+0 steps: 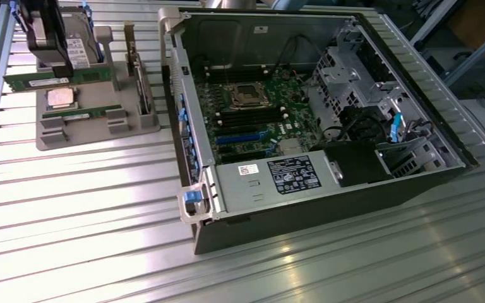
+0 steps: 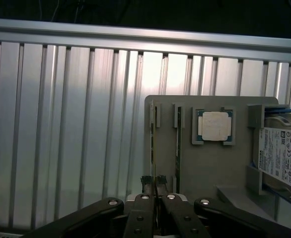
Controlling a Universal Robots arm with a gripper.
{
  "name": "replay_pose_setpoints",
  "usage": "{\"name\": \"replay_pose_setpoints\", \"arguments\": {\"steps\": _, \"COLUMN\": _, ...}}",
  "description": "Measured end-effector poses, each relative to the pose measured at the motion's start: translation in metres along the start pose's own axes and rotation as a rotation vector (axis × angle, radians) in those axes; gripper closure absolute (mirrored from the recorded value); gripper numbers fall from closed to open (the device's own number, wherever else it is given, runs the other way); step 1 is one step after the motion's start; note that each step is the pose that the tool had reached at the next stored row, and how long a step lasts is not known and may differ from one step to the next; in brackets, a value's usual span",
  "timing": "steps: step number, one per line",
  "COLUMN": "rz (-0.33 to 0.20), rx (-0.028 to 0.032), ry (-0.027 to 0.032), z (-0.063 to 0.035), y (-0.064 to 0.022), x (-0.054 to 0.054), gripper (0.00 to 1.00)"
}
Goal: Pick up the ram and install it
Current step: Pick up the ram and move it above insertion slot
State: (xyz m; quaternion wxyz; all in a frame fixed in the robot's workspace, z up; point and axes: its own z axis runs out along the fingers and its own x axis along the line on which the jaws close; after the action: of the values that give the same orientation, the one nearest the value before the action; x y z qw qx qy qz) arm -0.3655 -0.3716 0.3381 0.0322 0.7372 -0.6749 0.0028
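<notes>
Wrist view: the gripper hangs above a matte grey fixture. Its two black fingers are drawn close together, with a thin gap between the blunt tips and a ram held in it. Below them the fixture has two narrow dark slots side by side; what sits in them I cannot tell. Just beside the slots lies the square CPU, pale metal with a green rim. Beyond it is the hard drive with its white label.

Exterior view: the ram, a long thin green stick with a small white label, stands on edge in the fixture just beside the CPU, on the side nearer the camera. The other ram, alike, is held up in the gripper, one end reaching past the fixture's edge. The fixture rests on a ribbed aluminium table. On the exterior view's right stands the open dark case, its green motherboard showing.
</notes>
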Motion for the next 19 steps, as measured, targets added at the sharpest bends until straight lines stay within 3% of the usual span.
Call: {"name": "replay_pose_setpoints", "arguments": {"steps": 19, "rz": 0.0, "rx": 0.0001, "ry": 0.0, "z": -0.0267, "y": 0.0012, "x": 0.001, "gripper": 0.88}}
